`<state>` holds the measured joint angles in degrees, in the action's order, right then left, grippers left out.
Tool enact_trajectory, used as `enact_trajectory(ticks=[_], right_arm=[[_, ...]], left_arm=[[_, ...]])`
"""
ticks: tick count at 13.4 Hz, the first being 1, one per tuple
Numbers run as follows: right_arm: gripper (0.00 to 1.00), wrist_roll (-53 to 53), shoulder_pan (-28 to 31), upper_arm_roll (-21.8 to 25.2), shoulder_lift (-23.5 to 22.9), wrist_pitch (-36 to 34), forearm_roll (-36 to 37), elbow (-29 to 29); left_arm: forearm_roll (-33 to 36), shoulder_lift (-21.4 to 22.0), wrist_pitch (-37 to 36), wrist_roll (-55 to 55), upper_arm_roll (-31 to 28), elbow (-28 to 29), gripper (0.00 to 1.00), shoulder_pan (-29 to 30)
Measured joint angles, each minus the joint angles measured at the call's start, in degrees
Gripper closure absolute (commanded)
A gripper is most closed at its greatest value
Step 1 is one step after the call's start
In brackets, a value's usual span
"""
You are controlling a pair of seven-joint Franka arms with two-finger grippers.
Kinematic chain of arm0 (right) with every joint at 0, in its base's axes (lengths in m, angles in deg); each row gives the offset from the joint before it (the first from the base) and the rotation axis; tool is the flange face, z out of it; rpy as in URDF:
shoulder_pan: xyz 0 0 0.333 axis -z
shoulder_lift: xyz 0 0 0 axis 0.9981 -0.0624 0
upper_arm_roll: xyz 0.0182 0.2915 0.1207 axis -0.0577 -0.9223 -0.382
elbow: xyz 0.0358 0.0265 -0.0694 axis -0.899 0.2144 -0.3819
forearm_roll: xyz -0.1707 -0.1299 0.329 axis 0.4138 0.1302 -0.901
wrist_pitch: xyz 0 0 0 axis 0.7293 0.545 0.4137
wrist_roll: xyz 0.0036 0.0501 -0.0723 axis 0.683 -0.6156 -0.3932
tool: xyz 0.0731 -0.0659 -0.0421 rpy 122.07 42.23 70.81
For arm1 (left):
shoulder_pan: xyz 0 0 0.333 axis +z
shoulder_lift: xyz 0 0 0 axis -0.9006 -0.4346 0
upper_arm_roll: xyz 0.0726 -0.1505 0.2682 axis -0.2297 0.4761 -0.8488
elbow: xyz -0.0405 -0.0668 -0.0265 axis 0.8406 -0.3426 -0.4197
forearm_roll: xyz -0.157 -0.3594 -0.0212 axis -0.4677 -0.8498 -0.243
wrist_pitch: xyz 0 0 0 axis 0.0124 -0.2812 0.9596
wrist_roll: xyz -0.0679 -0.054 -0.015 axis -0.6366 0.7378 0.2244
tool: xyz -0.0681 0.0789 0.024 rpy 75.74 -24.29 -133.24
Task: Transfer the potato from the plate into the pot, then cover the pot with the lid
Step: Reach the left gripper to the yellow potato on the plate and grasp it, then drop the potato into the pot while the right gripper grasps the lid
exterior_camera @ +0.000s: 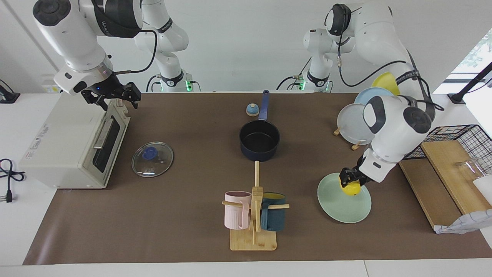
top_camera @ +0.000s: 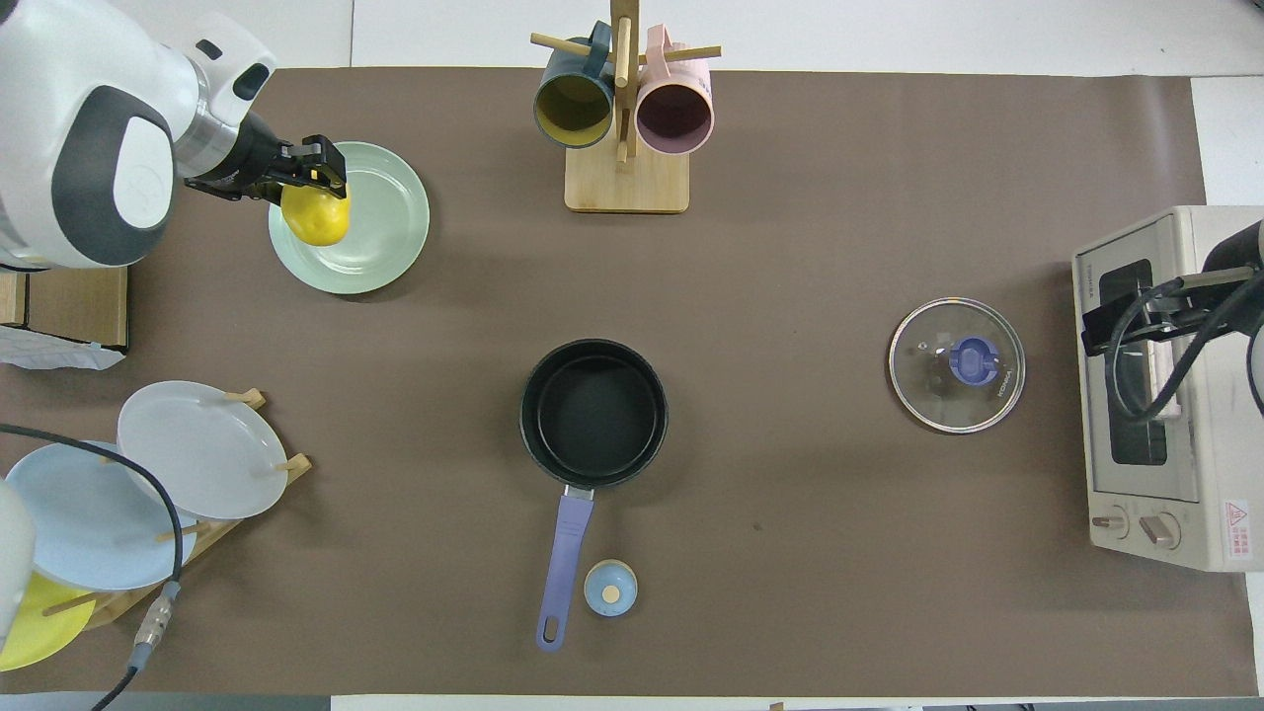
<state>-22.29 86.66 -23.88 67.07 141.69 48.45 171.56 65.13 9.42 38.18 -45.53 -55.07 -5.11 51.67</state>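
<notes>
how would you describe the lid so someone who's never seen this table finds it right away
Start at the white toaster oven at the right arm's end of the brown mat. In front of its door, flat on the mat, lies the lid. It is the only clear glass disc there, with a metal rim and a blue knob at its centre.

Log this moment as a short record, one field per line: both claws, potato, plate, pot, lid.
left claw: left claw shut on the glossy yellow potato, over the plate's edge
right claw: right claw waits above the white toaster oven
plate: round mint-green plate, flat on the table at the left arm's end
pot: dark navy saucepan, empty, mid-table, handle pointing toward the robots
lid: clear glass lid with blue knob, flat on the table in front of the oven, off the pot
</notes>
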Motion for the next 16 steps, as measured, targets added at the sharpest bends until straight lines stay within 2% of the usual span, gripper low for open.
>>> enact_trajectory(ticks=[3,5,8,10,14,16], right_arm=[[0.00,-0.1,-0.5,-0.3,0.2,3.3,-1.3,1.0],[0.00,-0.8,-0.8,-0.6,0.9,11.8,-2.5,5.8],[0.00,-1.3,-3.4,-0.8,0.5,24.5,-2.9,15.0],[0.00,-2.4,-4.2,-0.8,-1.9,29.8,-2.9,18.1],[0.00,-9.3,-2.6,-0.4,-6.7,46.9,-2.9,28.3],[0.00,-10.0,-2.1,-0.4,-7.2,49.7,-2.9,31.7]], left_arm=[[-0.1,6.7,-5.0,-8.1,0.2,1.8,1.00,-5.7],[-0.1,9.3,-4.4,-12.8,0.3,5.9,1.00,-10.6],[-0.1,12.8,5.3,-17.2,0.5,17.2,1.00,-17.9],[-0.1,14.4,9.8,-19.0,0.4,23.6,1.00,-21.6],[-0.1,14.5,17.0,-20.2,0.4,30.5,1.00,-25.7],[-0.1,14.5,19.2,-20.2,0.4,32.7,1.00,-26.7]])
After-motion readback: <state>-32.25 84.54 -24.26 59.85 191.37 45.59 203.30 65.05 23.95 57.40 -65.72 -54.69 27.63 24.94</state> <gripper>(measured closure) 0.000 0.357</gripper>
